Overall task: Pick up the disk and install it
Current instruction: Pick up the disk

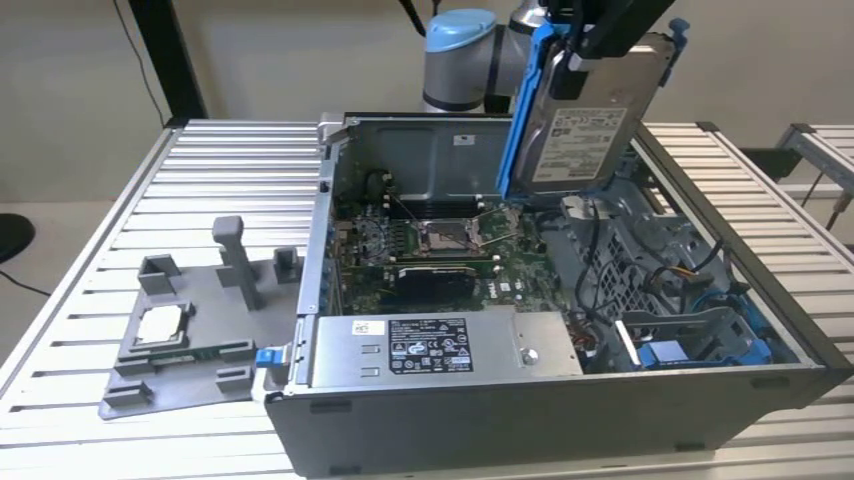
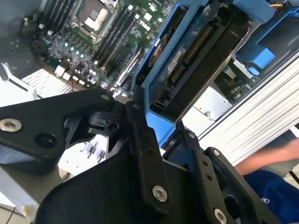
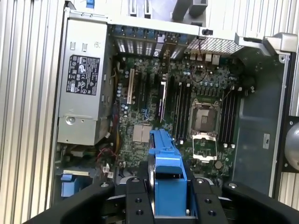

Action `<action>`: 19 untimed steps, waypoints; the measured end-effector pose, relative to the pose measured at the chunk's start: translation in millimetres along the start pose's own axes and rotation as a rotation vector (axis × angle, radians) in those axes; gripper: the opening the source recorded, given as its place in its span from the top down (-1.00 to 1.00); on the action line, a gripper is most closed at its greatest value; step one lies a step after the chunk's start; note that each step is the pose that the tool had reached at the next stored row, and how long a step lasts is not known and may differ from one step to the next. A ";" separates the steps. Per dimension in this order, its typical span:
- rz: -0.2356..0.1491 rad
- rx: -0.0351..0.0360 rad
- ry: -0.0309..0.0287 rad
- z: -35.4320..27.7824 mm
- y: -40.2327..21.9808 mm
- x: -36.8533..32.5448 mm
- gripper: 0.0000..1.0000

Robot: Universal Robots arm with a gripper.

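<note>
The disk (image 1: 583, 125) hangs upright above the far side of the open computer case (image 1: 561, 400), its white label facing the camera and its blue carrier frame running down one edge. My gripper (image 1: 595, 45) is shut on its top end. In the second wrist view the black fingers (image 2: 142, 140) clamp the blue frame of the disk (image 2: 187, 56), whose circuit-board side shows. In the first wrist view the blue frame of the disk (image 3: 166, 161) sticks out from my gripper (image 3: 170, 198) over the motherboard (image 3: 154, 107).
Inside the case lie the motherboard (image 1: 441, 240), a grey power-supply box (image 1: 427, 345) at the front and a blue drive bay (image 1: 681, 350) on the exterior view's right. A grey fixture (image 1: 187, 330) holding a small silver chip sits on the slatted table (image 1: 227, 160). A person's blue sleeve (image 2: 266, 186) shows.
</note>
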State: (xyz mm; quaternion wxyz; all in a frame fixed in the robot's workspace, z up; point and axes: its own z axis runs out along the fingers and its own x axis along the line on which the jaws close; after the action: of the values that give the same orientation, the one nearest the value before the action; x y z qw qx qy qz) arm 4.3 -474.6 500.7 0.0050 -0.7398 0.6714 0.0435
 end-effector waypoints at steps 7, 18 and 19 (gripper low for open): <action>0.000 -0.0006 0.0000 -1.6 -11.5 14.4 1.00; 0.001 -0.0012 -0.0002 -3.8 -22.3 37.1 1.00; 0.001 -0.0012 -0.0002 -4.0 -23.1 39.2 1.00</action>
State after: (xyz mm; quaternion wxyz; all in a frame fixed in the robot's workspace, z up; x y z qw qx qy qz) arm 31.2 -511.5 500.7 0.0046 -0.7393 0.6719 0.0440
